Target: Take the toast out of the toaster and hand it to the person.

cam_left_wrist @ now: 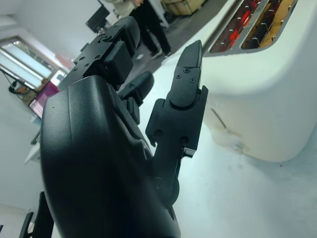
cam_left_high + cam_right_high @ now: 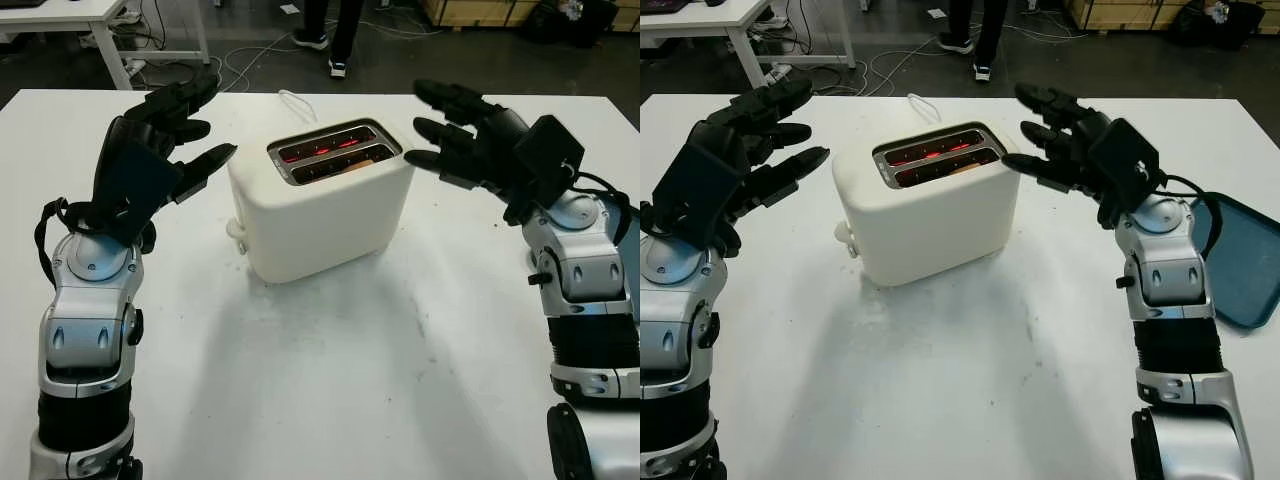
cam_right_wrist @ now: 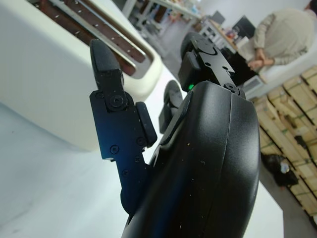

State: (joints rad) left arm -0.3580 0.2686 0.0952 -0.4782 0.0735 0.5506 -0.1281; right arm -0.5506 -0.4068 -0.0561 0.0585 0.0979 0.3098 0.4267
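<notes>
Cream plastic toaster [image 2: 322, 200] mid-frame glows, toast [image 2: 350, 165] low in its near slot, so we'd keep the empty, open right robot hand [image 2: 455, 130] waiting beside it; left robot hand [image 2: 165, 135] open upper-left.

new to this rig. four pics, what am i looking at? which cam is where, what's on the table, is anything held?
It is a humanoid robot with two arms. The two wide pictures come from the stereo camera in its head, looking down at a white table. The two close, tilted pictures come from cameras at each wrist. On the table stands a cream toaster, its slots glowing red, toast just showing in the nearer slot; a blue tray lies at the right edge. The left robot hand and right robot hand hover open either side of the toaster, holding nothing. A person's legs stand beyond the table.
</notes>
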